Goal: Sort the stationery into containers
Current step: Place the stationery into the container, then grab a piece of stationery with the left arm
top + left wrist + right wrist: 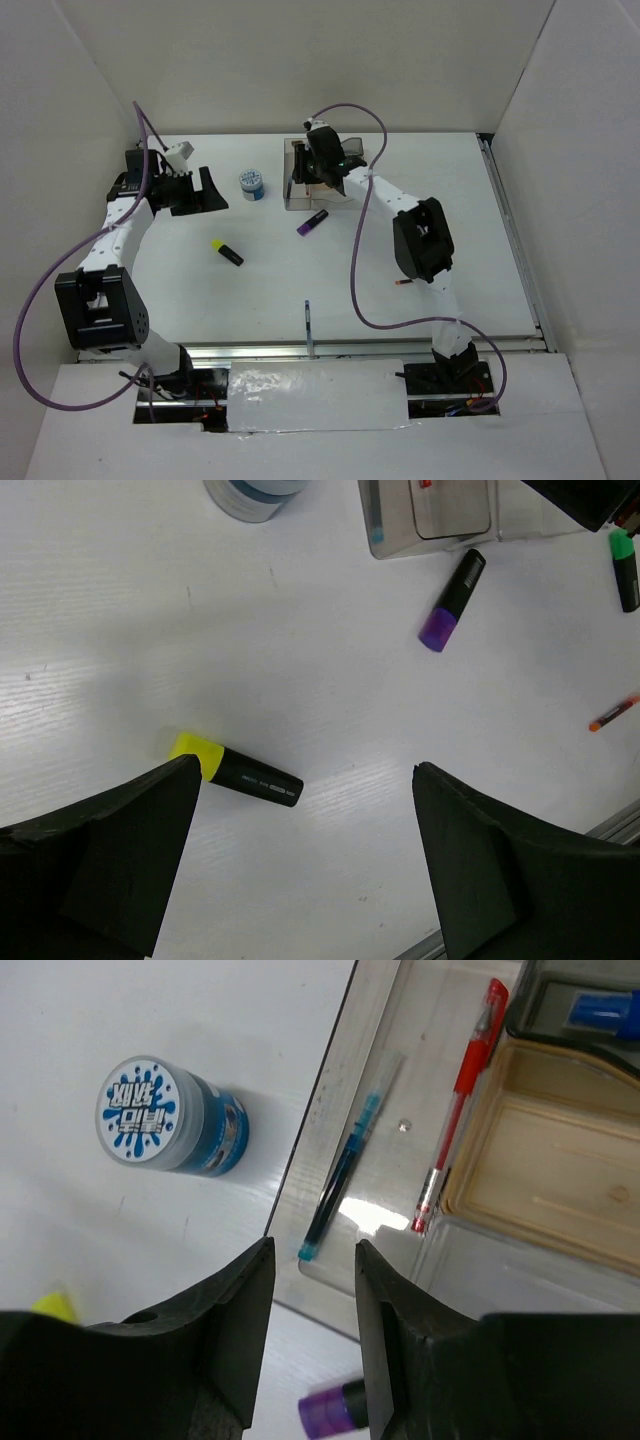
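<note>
**Blue pen in the long slot: getting clear of it cleanly**

The white bench [400, 290] carried everything. The smoky organiser [400, 1180] sat at its 12 o'clock. My right pincer [312, 1260] hung straight over the organiser's 9 o'clock compartment, jaws partly apart and clamped on nothing. My left pincer [307, 770] hovered at the bench's 9 o'clock, jaws wide apart and empty.

I judged the step to be leaving the blue pen [340, 1175] where it lay. Done well, that meant spreading the jaws wider, then rising straight up before swinging away. That way neither finger would clip the organiser wall or flick the pen out.

The round blue-white tub [165, 1115] stood at the organiser's 9 o'clock, near it but apart. The purple highlighter [312, 222] lay at its 6 o'clock, and the yellow highlighter [235, 770] lay below my left pincer.

The blue pen was thin and translucent with a teal tip. It lay flat and slanted on the compartment floor, and the red pen [460, 1100] lay beside it at 3 o'clock, apart from it.
</note>
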`<state>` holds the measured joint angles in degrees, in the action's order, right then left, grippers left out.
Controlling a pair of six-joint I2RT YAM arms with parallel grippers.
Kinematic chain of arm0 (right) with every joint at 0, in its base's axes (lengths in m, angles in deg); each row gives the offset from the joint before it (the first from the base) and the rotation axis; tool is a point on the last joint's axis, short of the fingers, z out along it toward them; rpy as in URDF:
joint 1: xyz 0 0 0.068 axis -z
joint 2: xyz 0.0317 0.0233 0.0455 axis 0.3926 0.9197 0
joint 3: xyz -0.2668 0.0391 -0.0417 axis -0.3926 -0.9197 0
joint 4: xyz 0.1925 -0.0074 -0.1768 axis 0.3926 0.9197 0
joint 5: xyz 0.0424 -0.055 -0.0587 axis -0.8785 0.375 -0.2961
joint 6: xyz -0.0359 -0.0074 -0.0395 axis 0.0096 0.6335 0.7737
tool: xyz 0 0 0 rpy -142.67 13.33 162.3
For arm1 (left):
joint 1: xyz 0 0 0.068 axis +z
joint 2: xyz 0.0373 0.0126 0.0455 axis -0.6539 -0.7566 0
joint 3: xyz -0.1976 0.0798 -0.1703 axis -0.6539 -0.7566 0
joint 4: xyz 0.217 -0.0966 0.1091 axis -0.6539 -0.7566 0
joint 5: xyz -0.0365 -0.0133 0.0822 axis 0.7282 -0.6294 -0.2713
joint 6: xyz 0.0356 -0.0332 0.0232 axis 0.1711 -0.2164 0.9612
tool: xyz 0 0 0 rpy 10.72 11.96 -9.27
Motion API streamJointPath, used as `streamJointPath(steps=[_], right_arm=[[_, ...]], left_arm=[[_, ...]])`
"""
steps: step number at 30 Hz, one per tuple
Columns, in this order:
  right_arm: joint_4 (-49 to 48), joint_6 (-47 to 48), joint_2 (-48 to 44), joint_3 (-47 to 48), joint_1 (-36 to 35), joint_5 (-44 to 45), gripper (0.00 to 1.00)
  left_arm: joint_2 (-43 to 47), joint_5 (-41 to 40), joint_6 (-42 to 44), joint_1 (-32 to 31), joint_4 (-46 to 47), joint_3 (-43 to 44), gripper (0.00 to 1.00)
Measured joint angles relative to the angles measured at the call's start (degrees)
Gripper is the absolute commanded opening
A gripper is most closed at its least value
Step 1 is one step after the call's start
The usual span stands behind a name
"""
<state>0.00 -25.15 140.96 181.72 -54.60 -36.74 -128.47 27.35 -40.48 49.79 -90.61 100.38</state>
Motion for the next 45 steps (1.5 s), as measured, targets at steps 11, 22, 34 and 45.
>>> streamJointPath(steps=[11,22,34,45], right_arm=[[6.45,-4.81,-37.94,-22.95,12.13,-2.25,0.48],[14.67,-4.48,-73.33,-57.66,30.27,-2.14,0.54],[24.13,-5.4,-83.06,-65.02,47.76,-6.19,0.53],[25.57,-5.53,-79.01,-64.63,55.43,-12.07,0.52]], left_arm=[[8.5,4.72,9.44,-18.21,6.05,-6.03,0.85],[-13.97,-7.96,20.35,-56.63,7.1,9.55,0.7],[-33.24,-8.72,19.41,-64.11,16.37,21.11,0.65],[-42.12,-9.49,17.11,-69.02,21.03,27.45,0.65]])
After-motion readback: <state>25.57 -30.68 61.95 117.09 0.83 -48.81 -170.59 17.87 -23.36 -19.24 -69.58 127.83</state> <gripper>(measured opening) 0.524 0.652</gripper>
